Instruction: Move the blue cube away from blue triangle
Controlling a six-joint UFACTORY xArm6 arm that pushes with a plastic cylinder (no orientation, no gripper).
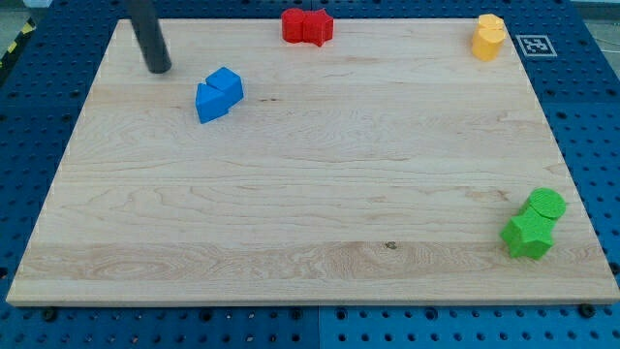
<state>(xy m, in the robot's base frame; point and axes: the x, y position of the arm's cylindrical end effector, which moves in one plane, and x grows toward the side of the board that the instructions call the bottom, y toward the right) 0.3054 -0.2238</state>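
The blue cube (228, 84) and the blue triangle (209, 103) sit touching each other at the view's upper left of the wooden board (310, 194); the cube is up and right of the triangle. My tip (159, 69) rests on the board to the left of and slightly above the blue pair, apart from them by a small gap.
Two red blocks (307, 26) sit together at the top edge, middle. Two yellow blocks (488, 37) stand at the top right. A green cylinder (545, 205) and a green star (528, 236) sit at the lower right. A marker tag (532, 44) lies beyond the board's top right corner.
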